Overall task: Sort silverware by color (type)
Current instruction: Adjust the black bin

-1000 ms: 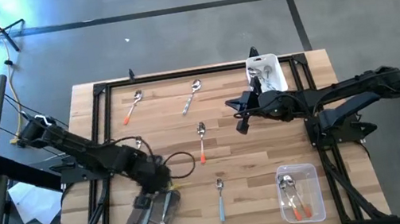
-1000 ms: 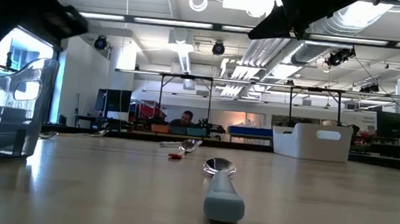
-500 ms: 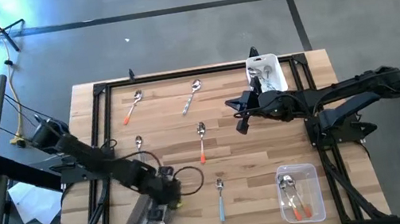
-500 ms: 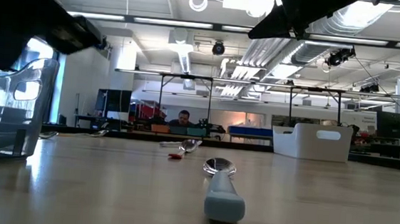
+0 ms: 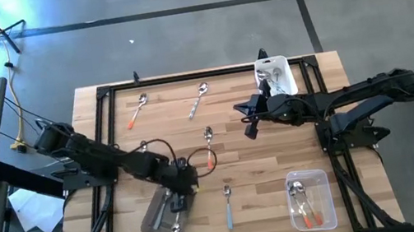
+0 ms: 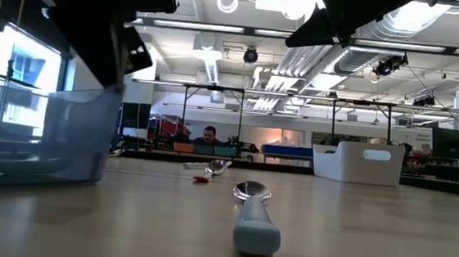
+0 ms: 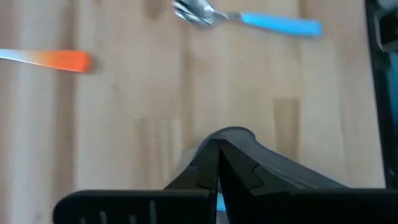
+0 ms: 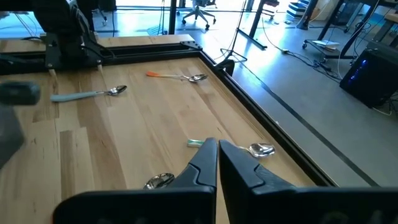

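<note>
Spoons lie scattered on the wooden table: a blue-handled one (image 5: 228,206) (image 7: 261,22) (image 6: 254,217), an orange one (image 5: 210,149) (image 7: 59,59), another orange one (image 5: 137,110) and a silver one (image 5: 198,101). A clear tub (image 5: 168,214) (image 6: 32,129) holding spoons rests on its base near the near-left edge. My left gripper (image 5: 185,183) (image 7: 217,146) is shut at that tub's far right corner. My right gripper (image 5: 248,122) (image 8: 217,149) is shut and hangs above the table right of centre, touching nothing. My left gripper comes from above at the far right corner of the clear tub's rim (image 5: 179,194) (image 6: 117,91). Its own fingers hide the contact, and the thin clear wall does not show between them. The tub's base stays on the table.
A white tub (image 5: 276,76) (image 6: 358,163) with spoons stands at the far right edge. A second clear tub (image 5: 310,198) with orange spoons sits at the near right. A black frame (image 5: 103,91) borders the table. Cables loop beside my left arm (image 5: 158,149).
My left gripper has moved toward the table's right and far edges. The clear tub has slid along the table with it, toward the right and centre, and has turned about. My right arm has kept still.
</note>
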